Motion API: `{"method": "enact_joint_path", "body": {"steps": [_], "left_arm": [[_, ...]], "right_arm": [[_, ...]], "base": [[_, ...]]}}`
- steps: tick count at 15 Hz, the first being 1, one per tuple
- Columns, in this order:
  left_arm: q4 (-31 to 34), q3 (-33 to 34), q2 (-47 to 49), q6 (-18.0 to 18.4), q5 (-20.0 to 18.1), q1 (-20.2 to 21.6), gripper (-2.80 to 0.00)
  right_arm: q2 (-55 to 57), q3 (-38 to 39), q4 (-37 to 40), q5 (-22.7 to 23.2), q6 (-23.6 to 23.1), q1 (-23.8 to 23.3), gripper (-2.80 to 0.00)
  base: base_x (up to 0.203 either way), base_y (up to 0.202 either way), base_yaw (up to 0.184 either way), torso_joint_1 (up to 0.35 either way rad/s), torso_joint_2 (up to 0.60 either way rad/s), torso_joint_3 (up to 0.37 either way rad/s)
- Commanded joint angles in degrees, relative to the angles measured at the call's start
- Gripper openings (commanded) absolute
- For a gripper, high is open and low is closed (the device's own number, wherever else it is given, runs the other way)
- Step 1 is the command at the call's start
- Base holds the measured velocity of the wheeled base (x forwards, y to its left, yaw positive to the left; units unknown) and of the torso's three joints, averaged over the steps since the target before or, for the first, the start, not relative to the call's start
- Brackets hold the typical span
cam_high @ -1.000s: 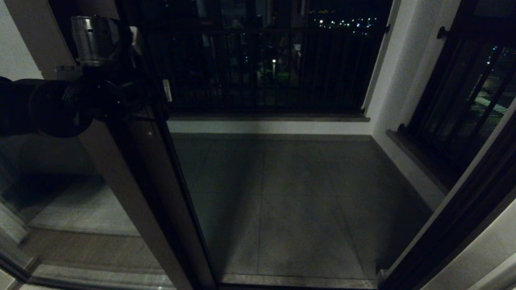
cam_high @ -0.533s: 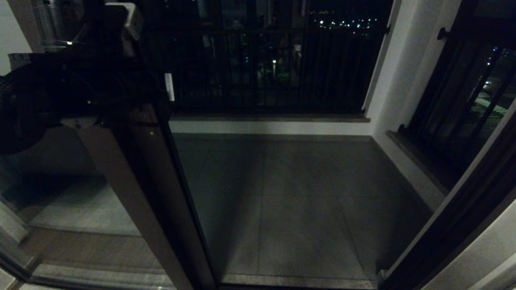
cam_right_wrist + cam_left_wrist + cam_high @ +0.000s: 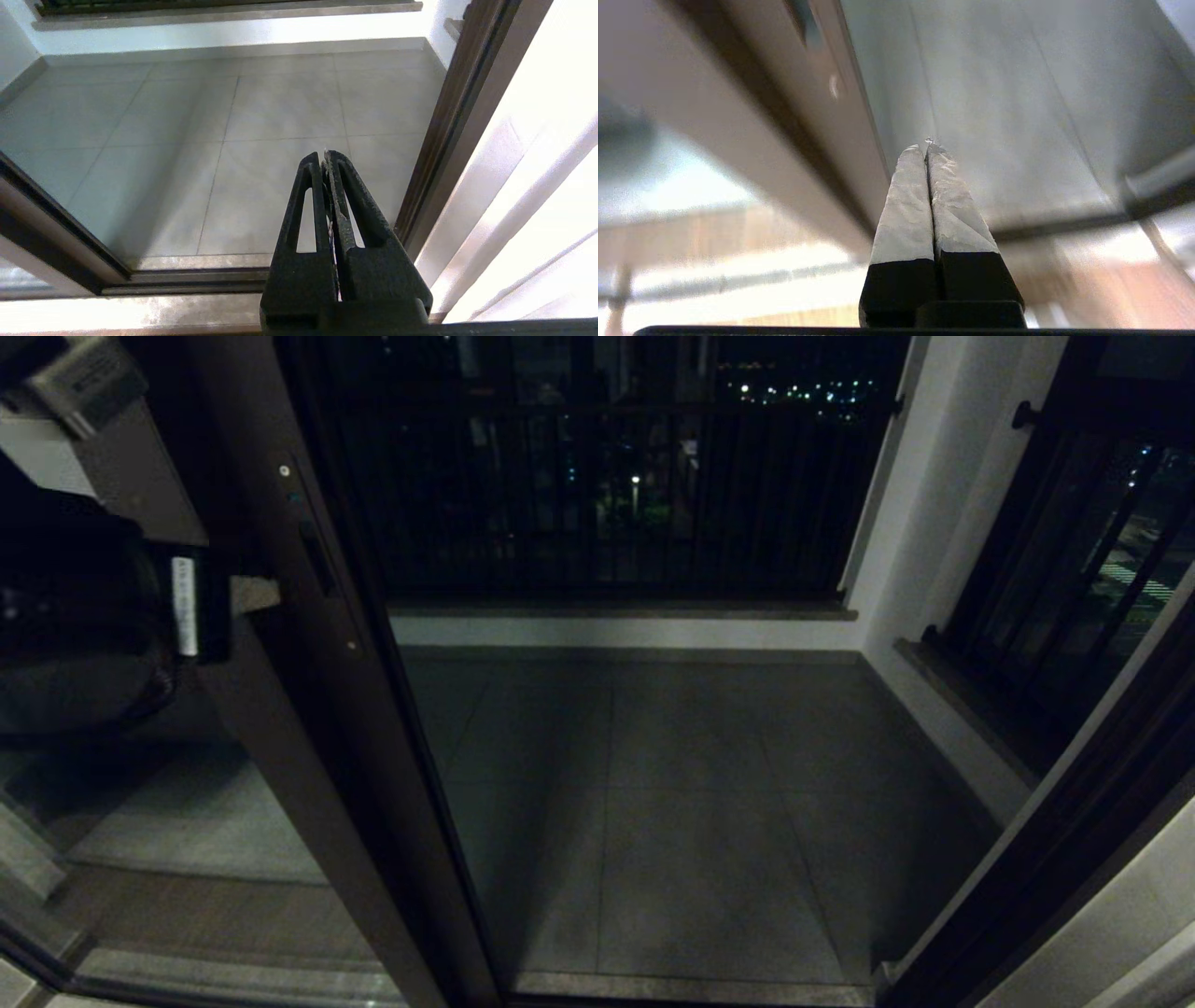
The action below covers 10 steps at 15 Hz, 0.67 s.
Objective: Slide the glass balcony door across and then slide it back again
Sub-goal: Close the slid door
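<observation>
The glass balcony door point(image 3: 187, 803) stands at the left of the head view, its dark brown stile point(image 3: 317, 728) slanting down to the threshold. The narrow slot handle point(image 3: 319, 558) and small screws point(image 3: 284, 470) on the stile are uncovered. My left arm point(image 3: 84, 616) hangs at the far left, beside the stile. In the left wrist view my left gripper point(image 3: 927, 147) is shut on nothing, just off the stile point(image 3: 817, 121) near a screw point(image 3: 834, 86). My right gripper point(image 3: 324, 156) is shut and empty, low over the threshold, out of the head view.
The doorway opens onto a grey tiled balcony floor point(image 3: 700, 803) with a black-barred railing point(image 3: 607, 495) behind. The fixed door frame point(image 3: 1055, 840) bounds the right side. A floor track point(image 3: 187, 280) crosses the threshold; a pale curtain point(image 3: 537, 186) hangs at the right.
My left arm has swung leftward off the stile, uncovering the slot handle and screws. The door stile stays where it was.
</observation>
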Motion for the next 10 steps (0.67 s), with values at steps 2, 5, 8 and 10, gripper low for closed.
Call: {"method": "enact_joint_path", "body": {"steps": [2,5,8,10], "left_arm": [[20.41,-10.52,-2.77,-4.5,-1.03,0.71,-2.8],[22.85,-14.4,0.42,-9.25,-1.21,1.42,0.0],[21.42,-14.41,3.28,-10.82,-2.26,3.83,0.0],[19.05,-14.54,5.03,-10.24,-8.0,7.04,0.0]], "right_arm": [[-0.02,0.0,0.01,-0.01,-0.01,0.0,-2.8],[-0.02,0.0,0.01,-0.01,-0.01,0.0,-2.8],[-0.02,0.0,0.1,-0.01,-0.01,0.0,-2.8],[-0.02,0.0,0.03,-0.01,-0.01,0.0,-2.8]], "base": [[0.0,0.0,0.0,0.0,0.0,0.0],[0.0,0.0,0.0,0.0,0.0,0.0],[0.0,0.0,0.0,0.0,0.0,0.0],[0.0,0.0,0.0,0.0,0.0,0.0]]}}
